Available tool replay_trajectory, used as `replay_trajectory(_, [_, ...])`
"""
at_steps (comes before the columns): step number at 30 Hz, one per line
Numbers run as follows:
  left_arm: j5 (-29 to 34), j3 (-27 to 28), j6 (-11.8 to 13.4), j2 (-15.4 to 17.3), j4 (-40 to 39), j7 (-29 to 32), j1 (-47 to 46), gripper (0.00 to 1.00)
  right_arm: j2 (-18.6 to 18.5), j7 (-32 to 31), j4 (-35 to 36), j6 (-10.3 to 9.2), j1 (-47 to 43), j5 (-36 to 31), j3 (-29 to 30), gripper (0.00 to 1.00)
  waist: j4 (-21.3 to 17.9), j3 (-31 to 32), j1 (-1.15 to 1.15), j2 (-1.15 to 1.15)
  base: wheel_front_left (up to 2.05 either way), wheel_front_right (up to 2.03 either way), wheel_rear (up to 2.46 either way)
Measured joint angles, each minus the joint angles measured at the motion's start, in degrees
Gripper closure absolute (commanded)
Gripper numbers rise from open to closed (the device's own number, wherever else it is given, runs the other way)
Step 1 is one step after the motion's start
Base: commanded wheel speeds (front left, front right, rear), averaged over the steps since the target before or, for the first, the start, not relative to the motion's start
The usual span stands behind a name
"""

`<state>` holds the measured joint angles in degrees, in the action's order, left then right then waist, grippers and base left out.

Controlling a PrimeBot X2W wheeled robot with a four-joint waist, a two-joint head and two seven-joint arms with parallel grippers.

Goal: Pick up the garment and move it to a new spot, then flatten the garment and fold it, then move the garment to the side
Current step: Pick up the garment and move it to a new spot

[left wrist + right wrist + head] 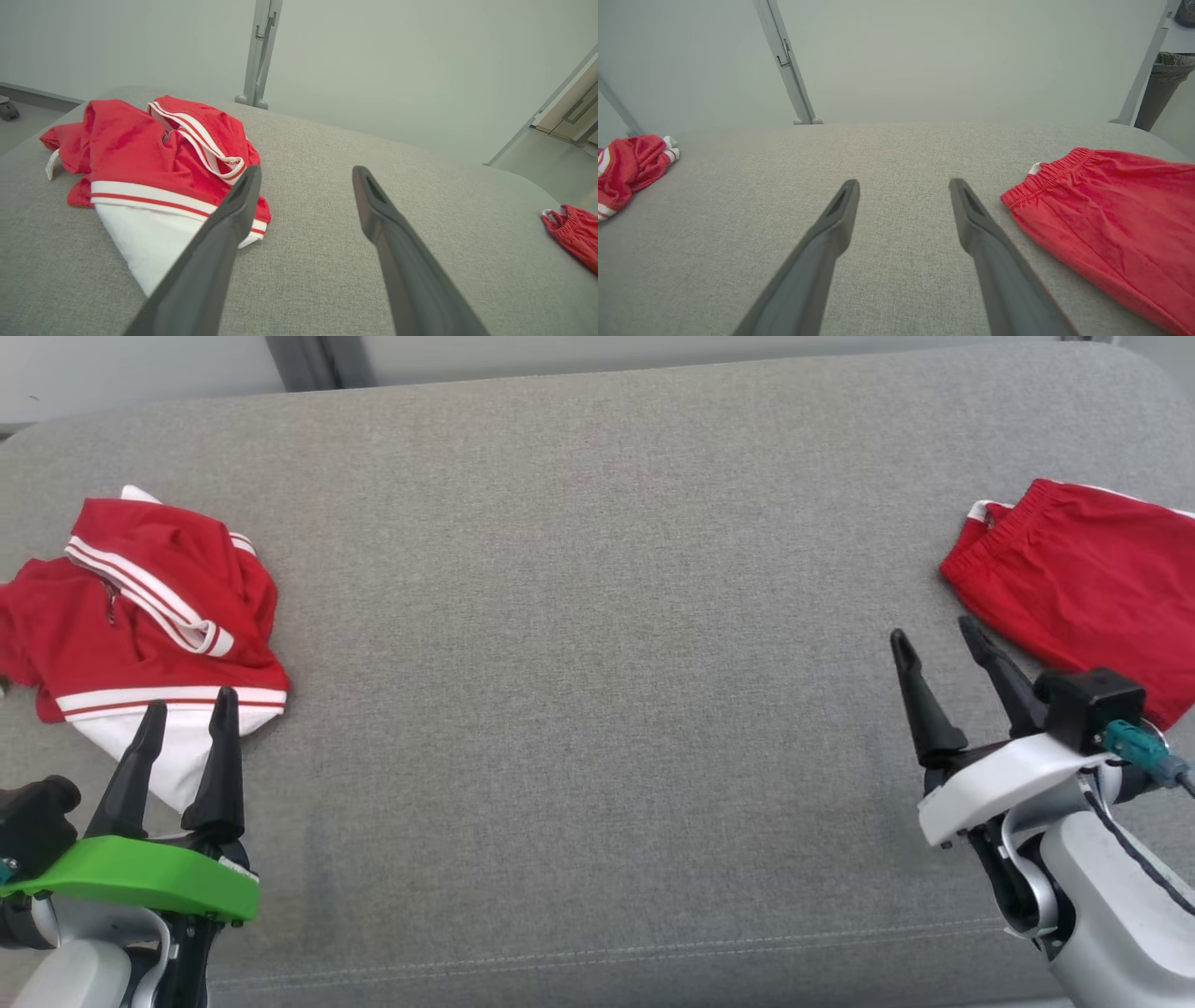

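Tapered left pincer [306,169], crumpled red garment [140,154]

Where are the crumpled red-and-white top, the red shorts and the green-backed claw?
Red-and-white top [140,653]: head view, red cloth under the striped band.
Red shorts [1083,588]: head view, middle of the red cloth.
Left gripper [191,700]: head view, midway between its fingertips.

Both the left pincer [191,700] and the right pincer [933,629] gape wide, holding nothing.
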<state>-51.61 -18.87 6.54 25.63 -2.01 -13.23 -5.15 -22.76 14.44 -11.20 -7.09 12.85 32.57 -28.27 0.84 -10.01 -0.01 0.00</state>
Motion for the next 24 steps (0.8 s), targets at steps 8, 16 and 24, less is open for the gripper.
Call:
replay_trajectory(8, [0.1, 1.3, 0.0, -1.6, 1.5, -0.5, 0.3, 0.0, 1.0, 0.0, 1.0, 0.0, 0.5, -3.1, -4.5, 0.0, 3.5, 0.9, 0.0, 0.0, 0.0, 0.0, 0.0])
replay_trajectory(16, [0.3, 2.3, 0.0, -3.2, 2.9, -0.9, 0.8, 0.0, 1.3, -1.0, 1.3, 0.0, 1.3, -4.4, -5.4, 0.0, 8.9, 1.6, 0.0, 0.0, 0.0, 0.0, 0.0])
replay_trajectory(24, [-0.2, 4.6, 0.0, -3.7, 3.5, -1.0, 2.3, 0.0, 2.0, -2.7, 1.6, 0.0, 1.5, -4.9, -6.3, 0.0, 12.9, 2.1, 0.0, 0.0, 0.0, 0.0, 0.0])
